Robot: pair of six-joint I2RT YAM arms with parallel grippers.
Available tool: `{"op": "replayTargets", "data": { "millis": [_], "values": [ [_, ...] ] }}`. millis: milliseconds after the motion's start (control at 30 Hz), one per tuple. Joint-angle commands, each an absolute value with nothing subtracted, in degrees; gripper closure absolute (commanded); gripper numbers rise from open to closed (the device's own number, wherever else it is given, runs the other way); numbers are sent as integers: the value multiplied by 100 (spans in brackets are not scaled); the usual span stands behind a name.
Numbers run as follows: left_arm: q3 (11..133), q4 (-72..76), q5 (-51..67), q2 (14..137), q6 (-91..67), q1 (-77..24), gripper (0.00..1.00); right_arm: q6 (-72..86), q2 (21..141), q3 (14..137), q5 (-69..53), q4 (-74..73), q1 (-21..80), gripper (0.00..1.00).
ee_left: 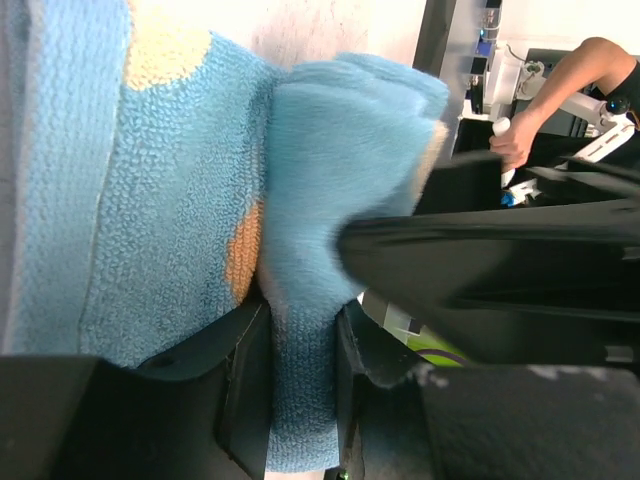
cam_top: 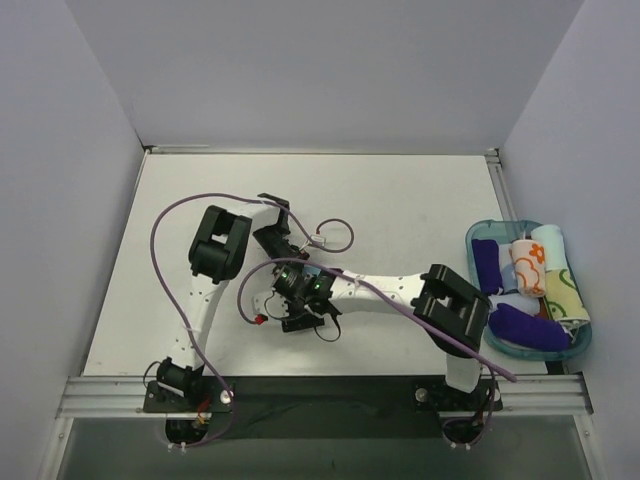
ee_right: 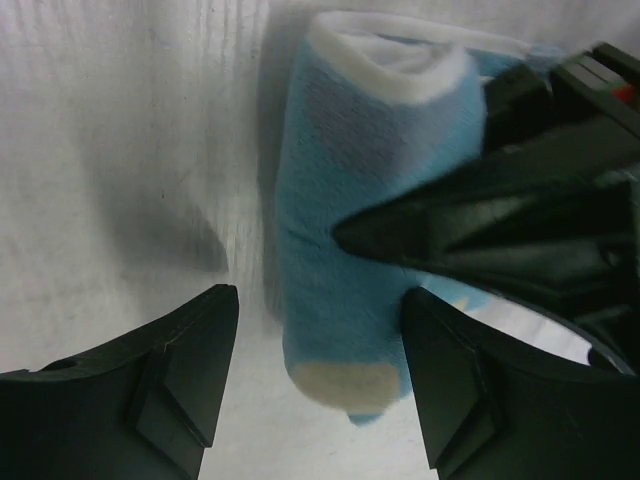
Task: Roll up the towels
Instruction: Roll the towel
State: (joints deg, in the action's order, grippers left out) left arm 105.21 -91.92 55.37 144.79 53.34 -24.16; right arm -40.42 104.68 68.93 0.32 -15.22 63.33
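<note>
The light blue towel (ee_left: 190,190) with orange dots lies rolled on the table under both grippers in the middle. My left gripper (ee_left: 302,322) is shut on a fold of it, cloth filling the gap between its fingers. In the right wrist view the roll (ee_right: 350,230) lies between the jaws of my right gripper (ee_right: 320,300), which is open; its left finger stands clear of the cloth and its right finger is close beside it. In the top view the two grippers, left (cam_top: 283,252) and right (cam_top: 297,298), hide most of this towel. A white towel with orange prints (cam_top: 528,268) sits rolled in the basket.
A blue basket (cam_top: 478,235) stands at the table's right edge, holding purple rolled cloths (cam_top: 487,262), a yellow-green one (cam_top: 565,295) and a pale one. Purple cables loop over both arms. The left arm's elbow (cam_top: 220,245) rises left of the grippers.
</note>
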Motion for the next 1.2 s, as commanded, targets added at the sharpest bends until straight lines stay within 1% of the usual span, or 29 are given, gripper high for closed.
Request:
{"op": "replayTargets", "data": {
  "millis": [0,67,167,200,267,300,367,400,467,500,533,567,633,667,733,833,900,1033,1067,1133,1167],
  "values": [
    [10652,-8956,4825,14854,5994,-2347,67,-4728,10678,6715,791,-739,6451,36],
    [10652,-8947,4816,14854,5994,-2347,67,-4799,10784,6628,774,-651,6460,37],
    [10705,-8974,4825,14889,6003,-2355,67,-4808,10793,6391,660,-502,6451,45],
    [10714,-9017,4834,14897,6012,-2347,67,-4816,10793,6303,642,-440,6460,52],
    [10723,-9044,4843,14915,6055,-2347,66,-4799,10845,6205,572,-378,6460,60],
    [10714,-9053,4860,14906,6064,-2347,66,-4799,10872,6101,476,-378,6451,68],
    [10688,-9035,4878,14880,6091,-2338,66,-4703,10925,6030,335,-491,6390,78],
    [10644,-9009,4904,14854,6082,-2312,66,-4624,10934,6047,47,-614,6346,87],
    [10556,-8843,4913,14722,5890,-2242,61,-4448,10890,6161,-420,-1182,6197,94],
    [10356,-8520,4904,14609,5706,-2137,58,-4186,10872,6353,-622,-1404,6127,100],
    [10180,-8290,4896,14294,5582,-2057,56,-4097,10846,6441,-1076,-1650,5995,100],
    [10039,-7914,4922,14126,5503,-1978,51,-3991,10802,6521,-1281,-2009,5933,100],
    [9844,-7849,5036,13782,5537,-1759,47,-3763,10749,6697,-1877,-2328,5810,100],
    [9835,-7910,5141,13712,5537,-1680,42,-3718,10758,6776,-2037,-2625,5688,100],
    [9852,-7989,5264,13484,5590,-1391,37,-3613,10845,6995,-2502,-3030,5547,100],
    [9818,-7928,5501,13063,5546,-1038,30,-3516,10986,7215,-2829,-3373,5283,100],
    [9852,-7910,5678,12781,5502,-652,27,-3489,11065,7321,-3119,-3506,5116,100],
    [9774,-7657,5801,12139,5424,112,27,-3498,11468,7681,-3752,-4006,4764,100],
    [9530,-7246,5792,11964,5310,454,27,-3533,11565,7873,-3866,-4112,4703,100],
    [9213,-6726,5713,11297,4932,719,28,-3568,11898,8076,-4183,-4375,4474,100],
    [8985,-6106,5643,11016,4818,851,28,-3621,12022,8182,-4323,-4490,4395,100]
  ]
}}
